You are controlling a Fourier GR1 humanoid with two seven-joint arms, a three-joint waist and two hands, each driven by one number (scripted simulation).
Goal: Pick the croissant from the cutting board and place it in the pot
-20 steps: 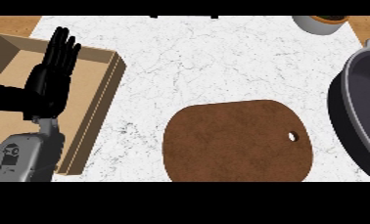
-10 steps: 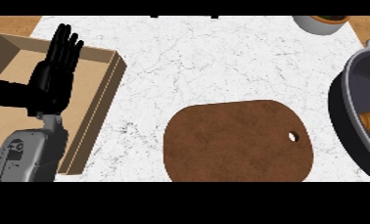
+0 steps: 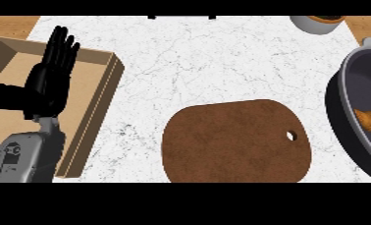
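Croissant (image 3: pixel 364 121): orange-brown sliver inside pot (image 3: pixel 346 96)

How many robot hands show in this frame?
1. The left robot hand rests open, fingers up, at the view's left edge over the wooden tray. The right one is out of view.

You have open counter (image 3: pixel 210 62) between the box (image 3: pixel 101 101) left and pot (image 3: pixel 348 111) right; the cutting board (image 3: pixel 235 143) lies flat near.

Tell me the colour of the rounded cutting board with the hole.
Dark brown, the rounded wooden cutting board shows best in the head view.
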